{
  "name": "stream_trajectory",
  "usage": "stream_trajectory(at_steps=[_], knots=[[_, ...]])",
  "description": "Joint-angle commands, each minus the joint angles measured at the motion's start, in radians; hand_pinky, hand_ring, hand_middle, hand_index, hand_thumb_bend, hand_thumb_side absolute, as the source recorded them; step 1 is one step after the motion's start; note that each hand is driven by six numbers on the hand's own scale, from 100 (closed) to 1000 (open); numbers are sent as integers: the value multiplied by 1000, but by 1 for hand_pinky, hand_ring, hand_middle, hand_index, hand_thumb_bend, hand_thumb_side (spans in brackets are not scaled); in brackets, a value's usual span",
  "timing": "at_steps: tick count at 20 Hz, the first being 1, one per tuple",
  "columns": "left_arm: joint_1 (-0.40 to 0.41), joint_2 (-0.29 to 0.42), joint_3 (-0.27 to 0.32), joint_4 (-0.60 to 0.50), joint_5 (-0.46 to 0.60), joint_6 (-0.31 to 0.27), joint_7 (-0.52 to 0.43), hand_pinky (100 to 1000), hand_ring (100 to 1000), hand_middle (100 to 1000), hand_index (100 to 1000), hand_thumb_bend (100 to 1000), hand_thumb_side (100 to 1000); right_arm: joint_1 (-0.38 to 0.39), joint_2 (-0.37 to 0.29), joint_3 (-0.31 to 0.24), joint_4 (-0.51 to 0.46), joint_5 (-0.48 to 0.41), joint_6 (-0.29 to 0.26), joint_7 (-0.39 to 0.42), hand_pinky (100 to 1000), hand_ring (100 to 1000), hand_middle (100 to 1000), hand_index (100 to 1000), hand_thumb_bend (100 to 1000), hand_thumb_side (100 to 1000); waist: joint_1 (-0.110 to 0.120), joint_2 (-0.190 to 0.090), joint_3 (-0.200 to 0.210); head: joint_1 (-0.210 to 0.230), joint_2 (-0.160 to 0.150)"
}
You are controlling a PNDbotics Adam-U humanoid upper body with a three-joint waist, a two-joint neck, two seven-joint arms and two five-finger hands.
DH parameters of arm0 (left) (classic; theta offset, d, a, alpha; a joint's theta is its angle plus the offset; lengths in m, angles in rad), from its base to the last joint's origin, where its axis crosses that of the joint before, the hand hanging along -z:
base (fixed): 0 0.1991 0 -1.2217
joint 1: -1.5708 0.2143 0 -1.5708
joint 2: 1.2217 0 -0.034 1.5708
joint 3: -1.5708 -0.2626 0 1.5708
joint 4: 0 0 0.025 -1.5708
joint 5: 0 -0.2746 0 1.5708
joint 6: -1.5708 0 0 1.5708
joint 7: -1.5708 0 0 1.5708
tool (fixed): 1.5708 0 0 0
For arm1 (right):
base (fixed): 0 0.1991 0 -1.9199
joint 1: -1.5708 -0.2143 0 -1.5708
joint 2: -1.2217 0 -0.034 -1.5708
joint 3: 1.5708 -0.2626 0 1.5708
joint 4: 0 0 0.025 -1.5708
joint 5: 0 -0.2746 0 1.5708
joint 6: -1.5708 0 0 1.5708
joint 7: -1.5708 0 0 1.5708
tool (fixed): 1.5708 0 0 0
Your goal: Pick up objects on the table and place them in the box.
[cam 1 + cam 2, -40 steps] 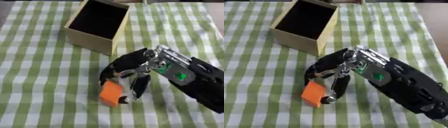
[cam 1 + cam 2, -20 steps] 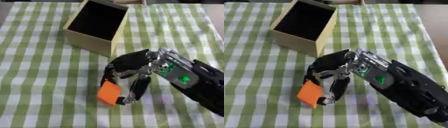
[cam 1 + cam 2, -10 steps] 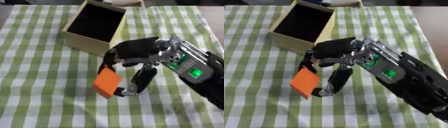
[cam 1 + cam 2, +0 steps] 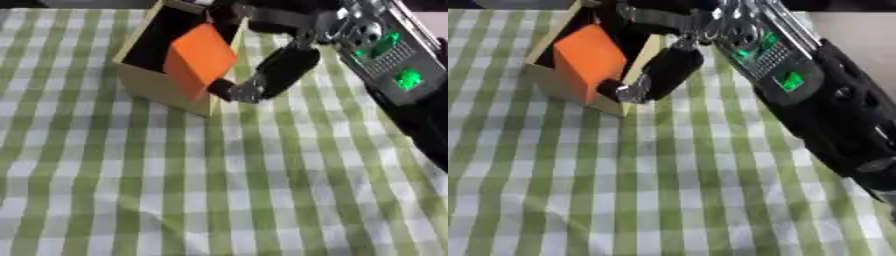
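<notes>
My right hand [image 4: 273, 30] comes in from the upper right and is shut on an orange block [image 4: 201, 55]. It holds the block in the air over the near right corner of the cream box [image 4: 149, 86]. The box is open at the top with a dark inside and stands at the upper left of the table. The thumb [image 4: 662, 75] presses the block's lower right side, while the fingers curl over its top. The left hand shows in neither view.
A green and white checked cloth [image 4: 219, 190] covers the table. My right forearm [image 4: 815, 95], black with green lights, crosses the upper right of the views.
My right hand has lifted the orange block off the cloth and carried it up and back to the box. The camera has also shifted.
</notes>
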Motion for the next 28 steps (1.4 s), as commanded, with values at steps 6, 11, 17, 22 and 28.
stream_trajectory(at_steps=[6, 11, 17, 22, 28], knots=[[-29, 26, -8, -19, 0, -4, -9, 722, 609, 626, 729, 516, 743, -113, 38, -74, 283, 67, -13, -78, 759, 744, 500, 524, 118, 460, -21, 11, 42, -51, -50], [-39, 27, -14, -19, 5, -5, -16, 722, 607, 625, 728, 512, 746, -140, 72, -135, 427, 126, -10, -149, 759, 744, 502, 524, 108, 467, -39, 30, 83, -69, -71], [-43, 27, -15, -19, 6, -4, -19, 722, 606, 624, 727, 508, 747, -151, 100, -157, 514, 180, -25, -199, 757, 746, 510, 535, 115, 467, -50, 44, 104, -79, -82], [-51, 27, -19, -19, 7, -5, -25, 723, 605, 623, 727, 502, 749, -157, 117, -162, 567, 245, -30, -203, 754, 748, 514, 543, 124, 461, -62, 53, 128, -97, -90], [-57, 30, -21, -19, 8, -4, -29, 723, 605, 623, 726, 500, 751, -155, 132, -183, 647, 338, -44, -227, 752, 750, 517, 550, 135, 460, -82, 61, 157, -115, -101]])
